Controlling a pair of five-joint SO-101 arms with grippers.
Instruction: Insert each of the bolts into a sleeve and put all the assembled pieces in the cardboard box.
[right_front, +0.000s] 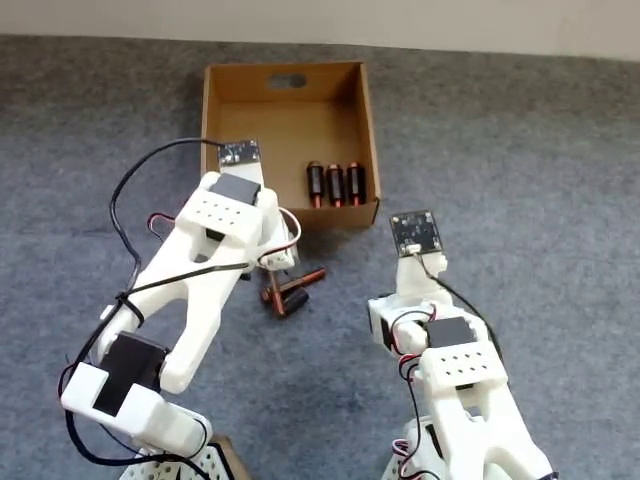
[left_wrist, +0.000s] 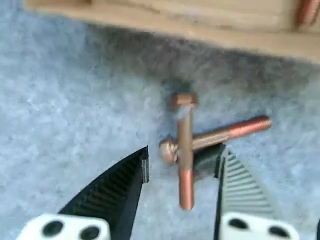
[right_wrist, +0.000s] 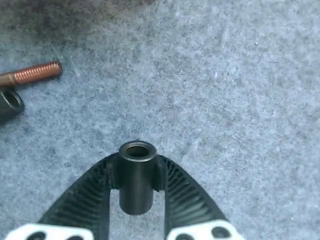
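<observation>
Closest in, the right gripper (right_wrist: 136, 166) is clamped on a sleeve (right_wrist: 136, 186), a short black tube with a smooth wall and a round open bore, standing upright between the two ribbed black jaws just above the grey carpet (right_front: 560, 150). Further out and toward the other arm, the left gripper (left_wrist: 183, 152) hangs spread wide over the loose parts, its jaws on either side of them and gripping nothing. Two bolts (left_wrist: 185, 150) lie there on the carpet, crossed over one another: both are copper-coloured, each with a plain shank, a threaded end and a broader head. One points its head toward the box, while the other lies across beneath it with its threaded tip clear of the jaws. Touching the crossing, partly hidden under the bolts, is a second sleeve (left_wrist: 206, 156), black like the first and lying on its side. Beyond them stands the cardboard box (right_front: 215, 110), brown, open at the top, with a hand slot cut in its far wall. Inside, against the near wall toward the right arm's side, three assembled pieces (right_front: 335, 185) lie side by side, each a black sleeve with copper showing at both ends. That makes two loose bolts, two loose sleeves, three finished pieces and one box
</observation>
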